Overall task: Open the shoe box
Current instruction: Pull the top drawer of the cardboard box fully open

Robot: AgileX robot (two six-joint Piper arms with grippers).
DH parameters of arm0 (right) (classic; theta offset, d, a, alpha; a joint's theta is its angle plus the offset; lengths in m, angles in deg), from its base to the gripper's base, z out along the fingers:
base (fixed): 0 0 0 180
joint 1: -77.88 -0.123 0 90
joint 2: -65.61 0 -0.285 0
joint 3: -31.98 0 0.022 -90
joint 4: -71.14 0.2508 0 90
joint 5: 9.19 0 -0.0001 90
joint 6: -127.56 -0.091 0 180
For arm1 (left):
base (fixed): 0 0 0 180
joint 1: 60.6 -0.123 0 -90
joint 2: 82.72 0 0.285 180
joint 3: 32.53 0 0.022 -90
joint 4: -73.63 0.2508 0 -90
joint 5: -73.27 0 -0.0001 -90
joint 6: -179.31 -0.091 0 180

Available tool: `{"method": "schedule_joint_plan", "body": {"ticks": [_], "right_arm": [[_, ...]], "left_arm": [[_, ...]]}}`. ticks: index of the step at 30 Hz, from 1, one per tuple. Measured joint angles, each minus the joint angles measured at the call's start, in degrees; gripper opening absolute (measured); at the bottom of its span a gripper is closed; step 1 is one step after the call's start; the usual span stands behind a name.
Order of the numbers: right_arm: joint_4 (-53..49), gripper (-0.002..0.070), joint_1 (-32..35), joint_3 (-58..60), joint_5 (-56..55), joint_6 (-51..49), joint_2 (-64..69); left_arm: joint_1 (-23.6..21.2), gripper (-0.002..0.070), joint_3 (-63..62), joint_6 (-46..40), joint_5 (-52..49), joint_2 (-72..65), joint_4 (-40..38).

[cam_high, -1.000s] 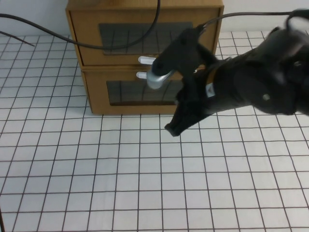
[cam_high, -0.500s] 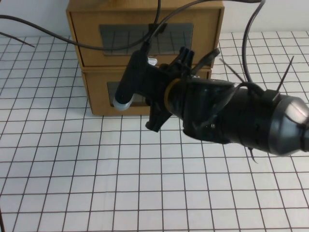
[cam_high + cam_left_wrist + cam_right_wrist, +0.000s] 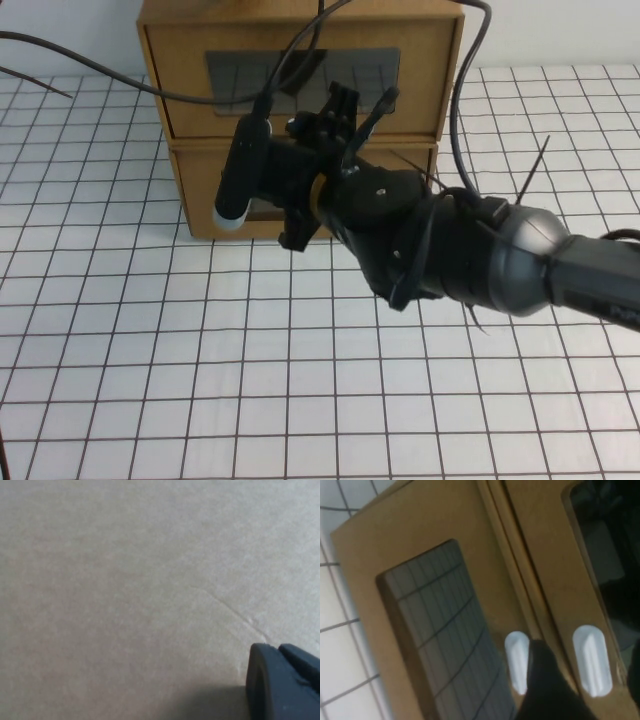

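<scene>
Far left, a thin black cable (image 3: 60,50) trails over the white surface (image 3: 150,350), flat squares ruled by dark lines. You have plenty of bare room ahead of and to the left of the shoe box.

Your left pincer (image 3: 282,680) shows only in its own wrist view. It is a dark, rounded plastic corner close against a matte tan panel (image 3: 125,580) with one faint crease. I cannot tell how it stands.

Next along, the shoe box (image 3: 190,80) sits at the back of the surface. It is brown cardboard, square-edged, two drawers stacked, each with a dark see-through window.

The right arm (image 3: 470,250), black running into smooth grey, reaches in from the right. It crosses the box front and hides the seam between the drawers from above.

Your right pincer (image 3: 590,680) is right at that front, spread wide. One rounded white handle (image 3: 592,660) lies between its dark tips, and the second handle (image 3: 516,660) is just outside them. Which drawer each belongs to, I cannot tell.
</scene>
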Motion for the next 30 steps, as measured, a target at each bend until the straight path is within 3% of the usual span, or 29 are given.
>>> {"method": "schedule_joint_plan", "body": {"ticks": [11, 18, 30], "right_arm": [[-2.1, 0.0307, 4.1, -5.4, -0.9, -0.1, 5.0], [-3.4, 0.0248, 4.4, -5.7, -2.8, -0.1, 5.4], [-4.3, 0.0242, 4.4, -5.8, -2.8, -0.1, 5.9]], "left_arm": [[0.0, -0.0002, 0.0, 0.1, 0.0, 0.0, 0.0], [0.0, -0.0002, 0.0, 0.1, 0.1, 0.0, 0.0], [0.0, -0.0002, 0.0, 0.1, 0.1, 0.0, 0.0]]}}
